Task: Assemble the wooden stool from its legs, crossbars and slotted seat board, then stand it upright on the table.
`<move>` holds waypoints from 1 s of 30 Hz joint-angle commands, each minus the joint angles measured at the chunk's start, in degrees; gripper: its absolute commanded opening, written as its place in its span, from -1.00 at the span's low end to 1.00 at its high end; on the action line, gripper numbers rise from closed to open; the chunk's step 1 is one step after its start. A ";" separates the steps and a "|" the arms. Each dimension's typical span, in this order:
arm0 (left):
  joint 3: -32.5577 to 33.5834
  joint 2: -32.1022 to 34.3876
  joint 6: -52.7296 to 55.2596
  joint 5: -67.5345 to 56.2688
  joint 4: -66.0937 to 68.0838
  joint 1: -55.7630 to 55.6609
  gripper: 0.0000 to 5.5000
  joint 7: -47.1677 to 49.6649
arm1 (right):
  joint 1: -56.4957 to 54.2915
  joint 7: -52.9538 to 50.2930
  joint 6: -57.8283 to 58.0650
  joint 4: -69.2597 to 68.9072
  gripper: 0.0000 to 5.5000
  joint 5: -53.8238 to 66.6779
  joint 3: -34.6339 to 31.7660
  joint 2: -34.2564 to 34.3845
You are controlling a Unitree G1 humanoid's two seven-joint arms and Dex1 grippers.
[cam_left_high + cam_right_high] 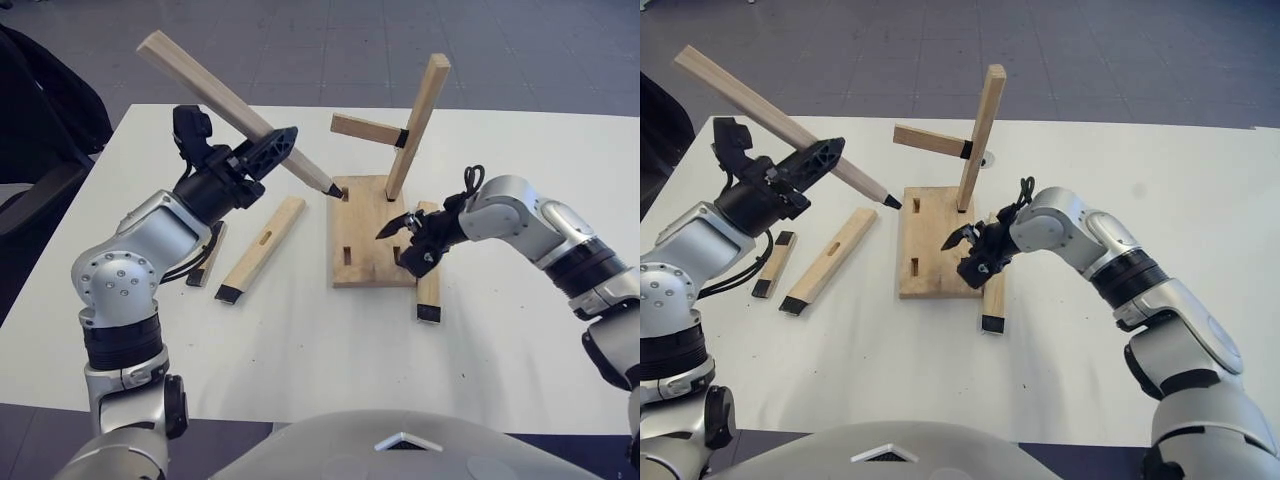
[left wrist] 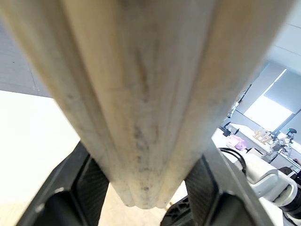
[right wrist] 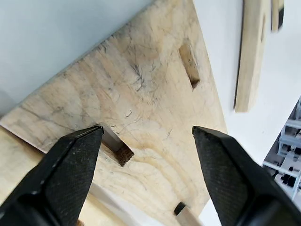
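We see the slotted seat board [image 1: 368, 235] lying flat near the middle of the white surface [image 1: 520, 340]. One leg [image 1: 418, 120] stands in the board's far right slot, its top tipped a little to the right, and a crossbar [image 1: 362, 127] juts from it toward the left, well up off the board. Our left gripper [image 1: 268, 152] is clenched around a second leg [image 1: 200, 72], held at a slant. Its upper end points up and to the far left, and its dark tip is down at the board's far left slot; we cannot tell whether the tip is in the slot or only at its mouth. In the left wrist view the wood of this leg sits between the two dark fingers [image 2: 89, 183]. Our right gripper [image 3: 146, 133] hangs close over the board's right half, released, its fingers spread wide above a near slot. A third leg [image 1: 429, 292] lies on the surface just beside the board's right edge, dark end toward us, partly hidden by the right gripper. Left of the board a fourth leg [image 1: 262, 248], with a slot in its side, lies flat at a slant, dark end toward us. Farther left a shorter piece [image 1: 208, 262] lies partly behind the left arm.
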 commanded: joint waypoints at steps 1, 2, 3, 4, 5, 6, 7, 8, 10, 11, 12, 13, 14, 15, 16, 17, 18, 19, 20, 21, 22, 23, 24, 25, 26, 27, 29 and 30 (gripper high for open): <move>-3.54 1.75 0.75 4.98 -0.44 1.61 -0.25 -3.99 | 4.27 -0.68 -13.66 1.28 0.28 -2.58 1.39 -5.88; -4.47 1.90 0.39 6.49 -0.39 1.82 -0.25 -4.96 | 4.77 -1.49 -16.70 0.71 0.28 -2.96 1.09 -7.02; -5.59 1.98 -0.12 8.08 -0.65 2.02 -0.25 -6.45 | 5.56 -2.48 -19.59 0.01 0.28 -3.59 0.68 -8.09; -6.79 1.75 -1.30 9.92 -0.76 2.04 -0.25 -8.12 | 6.68 -3.69 -22.39 -0.72 0.28 -4.96 -0.03 -9.24; -8.23 1.55 -3.74 12.55 -1.04 2.11 -0.25 -10.61 | 7.54 -4.71 -24.86 -0.86 0.28 -6.68 -0.62 -10.22; -9.21 1.16 -6.49 14.93 -1.17 2.18 -0.25 -13.07 | 8.12 -5.81 -26.70 -0.69 0.28 -8.35 -1.33 -10.70; -9.74 0.06 -10.74 17.28 -0.48 2.12 -0.25 -16.31 | 8.42 -6.76 -27.91 -0.33 0.28 -10.06 -1.99 -10.96; -10.20 -0.92 -14.97 19.63 0.31 2.10 -0.25 -19.17 | 8.51 -7.67 -28.63 0.10 0.28 -11.41 -2.60 -10.94; -12.43 -2.74 -24.10 24.89 3.75 2.06 -0.25 -26.23 | 8.45 -9.10 -29.38 1.02 0.28 -13.29 -3.25 -10.52; -13.52 -3.33 -27.52 26.88 5.70 2.15 -0.25 -29.48 | 8.42 -9.68 -29.37 1.10 0.28 -13.75 -3.39 -10.15; -14.58 -3.97 -30.71 28.63 8.08 1.99 -0.25 -32.78 | 8.29 -10.16 -29.11 1.11 0.28 -14.11 -3.47 -9.72; -15.30 -4.37 -33.31 30.14 10.30 1.80 -0.25 -35.58 | 8.19 -10.62 -28.74 1.06 0.28 -14.12 -3.53 -9.38; -16.12 -4.50 -36.34 32.30 13.11 1.33 -0.25 -38.10 | 8.01 -10.91 -28.44 1.03 0.28 -14.23 -3.50 -9.07; -16.92 -4.50 -39.41 34.60 16.40 0.52 -0.25 -40.43 | 7.80 -11.27 -27.93 0.90 0.28 -14.33 -3.66 -8.68; -17.28 -4.61 -41.52 36.18 19.20 -0.24 -0.25 -42.01 | 7.51 -11.46 -27.54 0.89 0.28 -14.24 -3.67 -8.29; -17.45 -4.98 -43.10 37.26 22.06 -1.21 -0.25 -43.50 | 7.22 -11.63 -27.27 0.87 0.28 -14.29 -3.67 -7.93; -17.45 -5.32 -44.09 37.81 24.21 -1.95 -0.25 -44.71 | 7.01 -11.71 -27.06 0.77 0.28 -14.19 -3.62 -7.65; -17.23 -5.85 -44.99 38.30 26.72 -2.96 -0.25 -45.67 | 6.78 -11.73 -27.00 0.73 0.28 -14.11 -3.53 -7.42; -17.09 -6.46 -46.16 38.91 29.73 -4.26 -0.25 -46.69 | 6.69 -11.76 -26.94 0.64 0.28 -14.09 -3.50 -7.28; -16.88 -7.00 -47.02 39.30 32.04 -5.32 -0.25 -47.40 | 6.52 -11.76 -26.98 0.66 0.28 -14.06 -3.42 -7.14; -16.69 -7.52 -47.72 39.53 34.07 -6.31 -0.25 -48.09 | 6.46 -11.76 -26.94 0.61 0.28 -14.04 -3.37 -7.07; -16.65 -8.07 -48.50 39.70 36.02 -7.48 -0.25 -49.08 | 6.55 -11.67 -26.69 0.34 0.28 -13.81 -3.32 -7.05; -16.44 -8.47 -48.85 39.79 37.16 -8.17 -0.25 -49.66 | 6.26 -11.64 -26.76 0.48 0.28 -13.77 -3.16 -6.84; -16.34 -8.81 -49.40 40.02 38.31 -8.88 -0.25 -50.29 | 6.07 -11.65 -26.73 0.54 0.28 -13.77 -3.07 -6.71; -16.42 -8.95 -50.22 40.69 39.84 -9.64 -0.25 -50.98 | 5.63 -11.63 -26.81 0.82 0.28 -13.73 -2.87 -6.48; -16.47 -9.04 -50.90 41.32 41.56 -10.46 -0.25 -51.55 | 5.31 -11.58 -26.74 0.95 0.28 -13.48 -2.72 -6.32; -16.84 -8.83 -52.81 43.23 46.20 -12.51 -0.25 -52.91 | 4.93 -11.45 -26.45 1.01 0.28 -12.86 -2.49 -6.15; -16.88 -8.77 -53.81 44.12 48.57 -13.48 -0.25 -53.46 | 4.74 -11.44 -26.39 1.11 0.28 -12.75 -2.39 -6.05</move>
